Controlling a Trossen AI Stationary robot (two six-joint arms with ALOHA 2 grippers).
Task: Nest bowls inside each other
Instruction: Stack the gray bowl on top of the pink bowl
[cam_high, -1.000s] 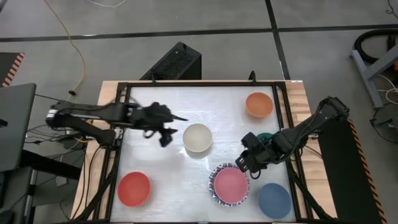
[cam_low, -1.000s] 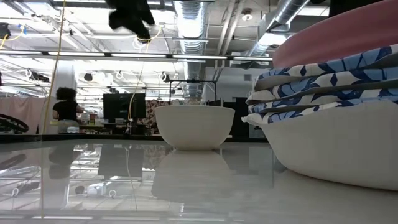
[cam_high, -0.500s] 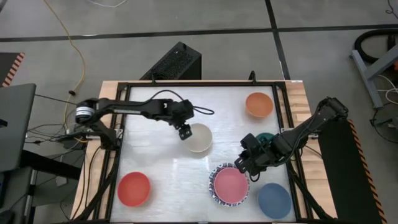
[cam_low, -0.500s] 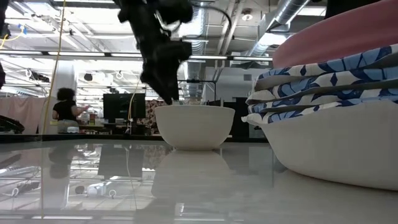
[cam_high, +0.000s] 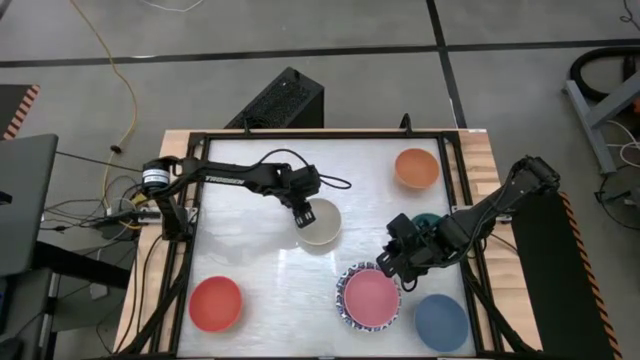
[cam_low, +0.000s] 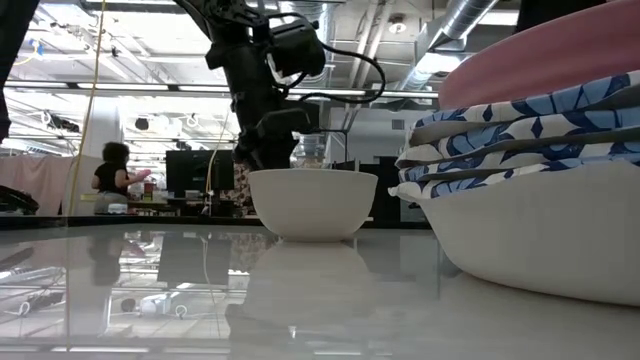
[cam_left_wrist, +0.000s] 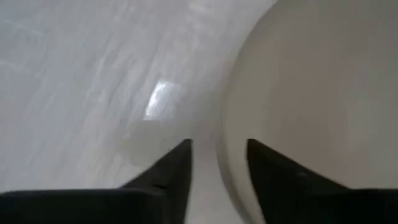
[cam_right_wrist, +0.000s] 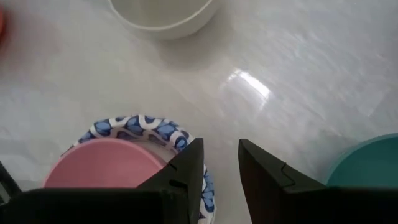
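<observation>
Stack, nearest the low camera: four white bowls with blue patterned rims (cam_low: 520, 110) sit nested, thin curved rims layered one above another, smooth glazed walls; the pink bowl (cam_high: 371, 294) lies on top, matte and plain. From above only one patterned rim shows around the pink.
Stack position: near edge of the table, right of centre.
Right gripper (cam_high: 389, 262): hangs just beside the far rim of the stack, its two dark fingers (cam_right_wrist: 181, 171) apart with a narrow gap, nothing between them; one finger is over the patterned rim.
Blue bowl (cam_high: 441, 321): one, plain, round, at the near right corner, just beside the stack.
Red bowl (cam_high: 215, 303): one, plain, shallow, at the near left corner, well apart from the others.
Teal bowl (cam_high: 428, 222): one, mostly hidden behind the right arm; a curved edge shows in the right wrist view.
Table (cam_high: 250, 270): white, glossy, mirrors the bowls and ceiling lights; dark metal frame around it.
Cream bowl (cam_high: 320, 222): one, round, smooth, deep with a small foot, standing upright near the table's centre.
Left gripper (cam_high: 301, 213): at the cream bowl's left rim, fingers (cam_left_wrist: 171, 171) straddling the wall, one outside and one inside; whether they press the rim I cannot tell.
Orange bowl (cam_high: 416, 168): one, plain, at the far right corner.
Plain bowls counted: six; patterned: four.
Room beyond: a person (cam_low: 113, 172) stands at a bench.
</observation>
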